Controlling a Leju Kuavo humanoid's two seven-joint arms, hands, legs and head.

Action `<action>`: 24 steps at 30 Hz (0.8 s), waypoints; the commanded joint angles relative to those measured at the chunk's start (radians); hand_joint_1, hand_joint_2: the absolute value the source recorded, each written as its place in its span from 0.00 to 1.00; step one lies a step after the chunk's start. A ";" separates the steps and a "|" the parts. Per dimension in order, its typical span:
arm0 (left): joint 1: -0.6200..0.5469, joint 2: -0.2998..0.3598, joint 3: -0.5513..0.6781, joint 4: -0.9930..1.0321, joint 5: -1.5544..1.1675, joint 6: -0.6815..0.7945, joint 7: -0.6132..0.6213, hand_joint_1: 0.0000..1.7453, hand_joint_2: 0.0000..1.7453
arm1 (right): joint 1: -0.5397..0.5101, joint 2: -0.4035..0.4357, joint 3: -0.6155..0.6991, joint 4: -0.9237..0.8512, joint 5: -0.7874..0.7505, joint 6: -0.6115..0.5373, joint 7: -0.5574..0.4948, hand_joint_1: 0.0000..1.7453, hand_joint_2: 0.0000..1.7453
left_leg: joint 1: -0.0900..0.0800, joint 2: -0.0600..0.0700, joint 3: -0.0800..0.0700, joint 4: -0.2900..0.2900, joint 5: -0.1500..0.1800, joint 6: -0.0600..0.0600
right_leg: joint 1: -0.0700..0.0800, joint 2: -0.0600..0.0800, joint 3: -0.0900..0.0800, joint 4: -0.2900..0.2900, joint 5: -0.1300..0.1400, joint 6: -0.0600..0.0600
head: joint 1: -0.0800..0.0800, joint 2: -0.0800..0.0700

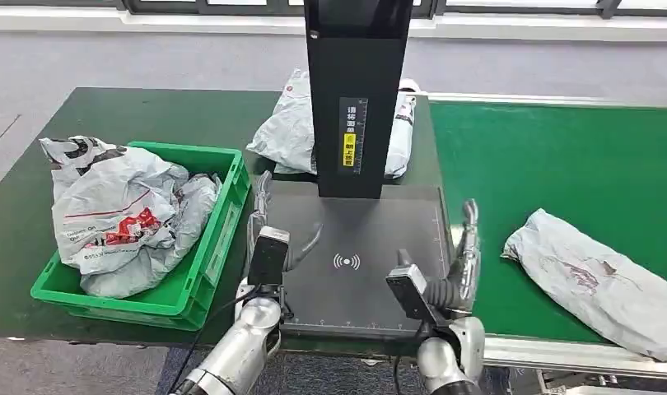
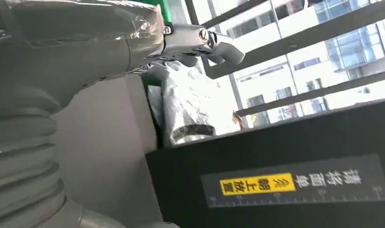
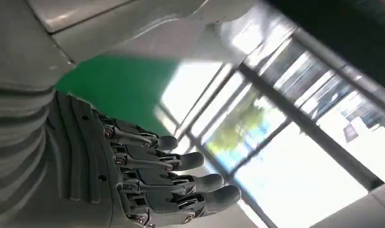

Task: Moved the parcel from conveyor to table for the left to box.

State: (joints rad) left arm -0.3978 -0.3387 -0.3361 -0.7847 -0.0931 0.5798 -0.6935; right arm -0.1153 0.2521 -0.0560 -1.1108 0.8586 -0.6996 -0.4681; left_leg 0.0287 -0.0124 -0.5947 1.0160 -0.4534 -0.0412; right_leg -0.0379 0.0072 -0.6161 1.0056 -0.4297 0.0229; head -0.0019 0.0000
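Parcel (image 1: 600,280): grey plastic mailer bag, crumpled, lying flat on the green conveyor belt (image 1: 552,156) at the robot's right. It sits apart from both hands, with open green belt between it and the nearer right hand.

Right hand (image 1: 464,262): raised at the right edge of the black scanning platform (image 1: 355,263), fingers extended upward and spread, holding nothing. In the right wrist view its dark fingers (image 3: 181,161) lie straight and side by side, not curled, with the green belt and windows beyond them.

Left hand (image 1: 264,216): raised at the left edge of the platform, beside the green crate (image 1: 205,271), fingers released and holding nothing. In the left wrist view one silver finger (image 2: 200,40) projects forward, free of contact.

Scanning platform: flat black pad with a wireless symbol at centre, set on the dark green table (image 1: 17,214); a black upright column (image 1: 355,90) with a yellow label rises from its rear.

Green crate: on the table at the robot's left, holding several crumpled grey mailer bags (image 1: 116,214), one with red print.

Further grey mailer bag (image 1: 289,132): lying on the table behind the column, partly hidden by it.
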 commanded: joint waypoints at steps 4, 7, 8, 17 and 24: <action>0.025 0.017 0.042 0.025 0.001 -0.009 0.012 0.00 1.00 | -0.116 -0.068 -0.766 0.187 0.520 0.002 0.164 0.00 1.00 | -0.002 -0.004 0.006 -0.004 0.000 0.004 | 0.000 -0.006 0.008 -0.005 -0.001 -0.003 | 0.000 0.000; 0.023 0.022 0.044 0.033 0.004 0.005 0.002 0.00 1.00 | -0.107 -0.092 -0.751 0.213 0.604 0.002 0.261 0.00 1.00 | -0.001 -0.004 0.004 -0.002 -0.001 0.002 | 0.000 -0.004 0.005 -0.003 -0.001 -0.002 | 0.000 0.000; 0.022 0.024 0.045 0.036 0.006 0.003 0.000 0.00 1.00 | -0.107 -0.103 -0.740 0.228 0.630 0.002 0.301 0.00 1.00 | -0.001 -0.005 0.002 -0.002 -0.001 0.003 | 0.000 -0.004 0.005 -0.003 -0.001 -0.002 | 0.000 0.000; 0.010 0.036 0.049 0.049 0.014 -0.004 0.000 0.00 1.00 | -0.103 -0.261 -0.496 0.456 0.712 0.002 0.720 0.00 1.00 | -0.001 -0.001 0.002 -0.002 -0.002 0.004 | 0.000 -0.001 0.004 -0.003 0.000 -0.001 | 0.000 0.000; 0.015 0.045 0.055 0.040 0.015 -0.008 0.001 0.00 1.00 | -0.161 -0.355 -0.330 0.676 0.712 0.003 0.943 0.00 1.00 | 0.000 0.000 0.001 -0.001 -0.002 0.003 | 0.001 -0.001 0.003 -0.002 0.000 -0.001 | 0.000 0.000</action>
State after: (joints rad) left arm -0.3733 -0.3262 -0.3128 -0.7813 -0.0812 0.5829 -0.6981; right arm -0.1884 0.0385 -0.6046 -0.7850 1.5232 -0.7004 0.3081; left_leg 0.0281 -0.0172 -0.5971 1.0162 -0.4543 -0.0393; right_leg -0.0385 0.0035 -0.6159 1.0053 -0.4305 0.0241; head -0.0019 -0.0004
